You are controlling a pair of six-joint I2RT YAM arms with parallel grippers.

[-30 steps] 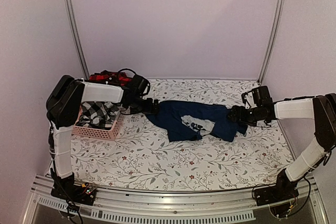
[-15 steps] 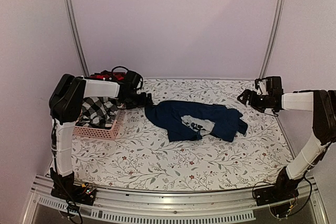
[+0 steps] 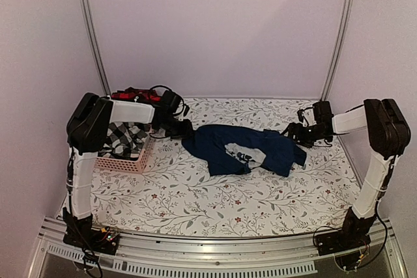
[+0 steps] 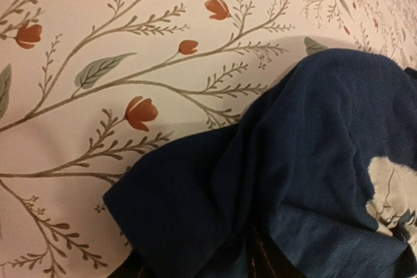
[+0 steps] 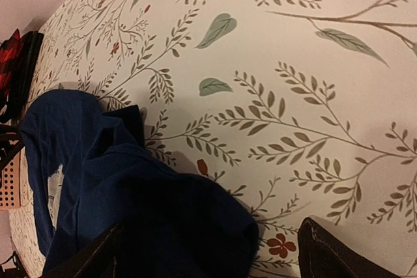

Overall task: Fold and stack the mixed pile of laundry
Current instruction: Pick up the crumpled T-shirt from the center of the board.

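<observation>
Far left: the pink basket holds the checked shirt, with the red-and-black plaid piece behind it.

Left hand: low at the left end of the navy printed shirt. Its wrist view is about half filled by cloth, and its fingers stand partly open.

Navy shirt: rumpled at mid-surface, long axis running left to right between the two hands.

Right hand: low at the navy shirt's right end, fingers spread wide with cloth lying between them, unpinched.

Judgement: each arm is nearer its own end, so a two-ended pickup looks feasible.
</observation>
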